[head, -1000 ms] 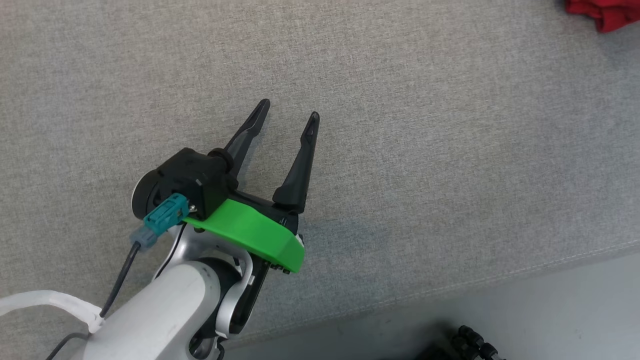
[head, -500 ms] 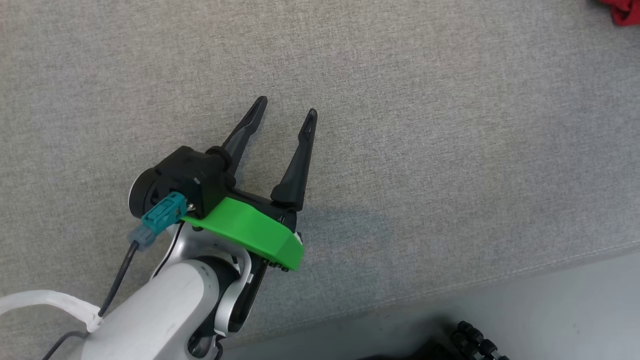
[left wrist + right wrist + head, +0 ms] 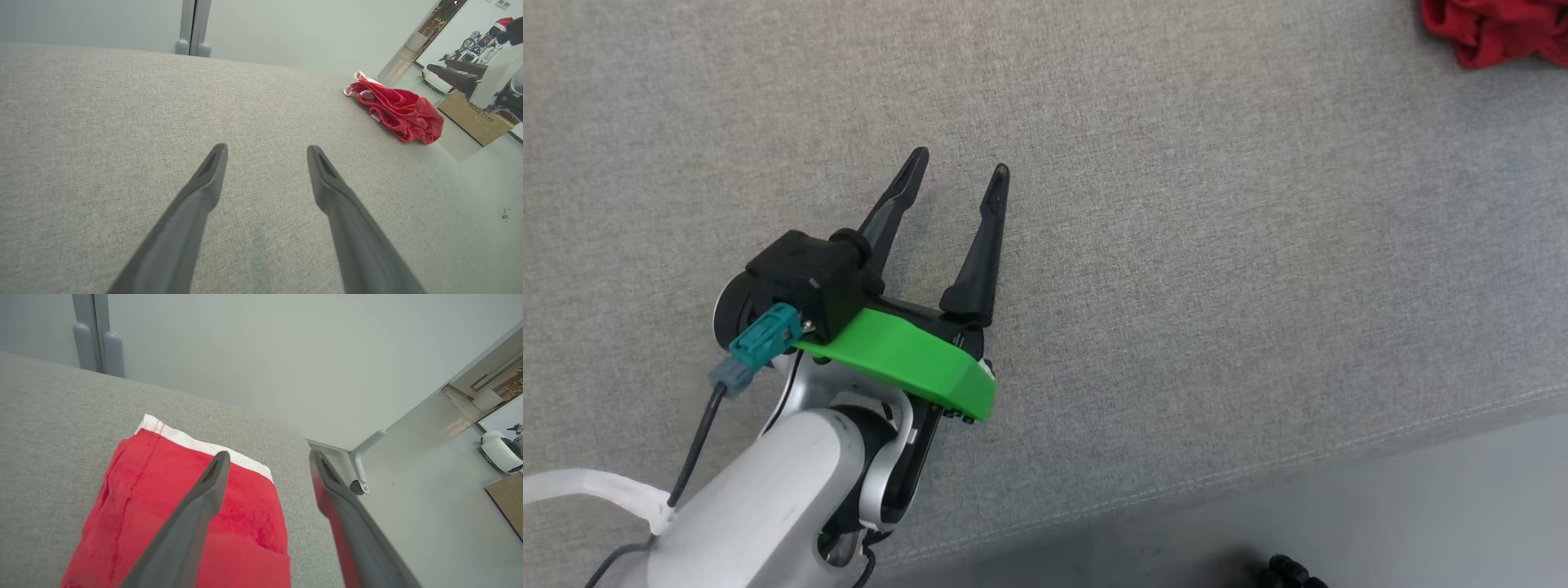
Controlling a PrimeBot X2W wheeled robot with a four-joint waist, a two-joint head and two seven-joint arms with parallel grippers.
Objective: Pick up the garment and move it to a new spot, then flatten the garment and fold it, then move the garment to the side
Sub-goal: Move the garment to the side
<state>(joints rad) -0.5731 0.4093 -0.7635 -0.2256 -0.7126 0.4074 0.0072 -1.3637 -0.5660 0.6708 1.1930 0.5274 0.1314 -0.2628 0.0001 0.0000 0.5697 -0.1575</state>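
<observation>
Your right hand (image 3: 269, 455) stands wide open and empty, with the garment (image 3: 135, 490) lying bunched on the bench (image 3: 49, 416) just under its fingers. Your left hand (image 3: 960, 163), equally open and empty, is well apart from it. The garment looks light, soft and limp, so pinch it at the white hem.

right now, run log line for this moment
left gripper open over grey surface | right gripper open above red garment | garment free near edge

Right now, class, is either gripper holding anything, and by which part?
Nothing is held: the left gripper is open over the grey surface, the right gripper open above the red garment.
</observation>
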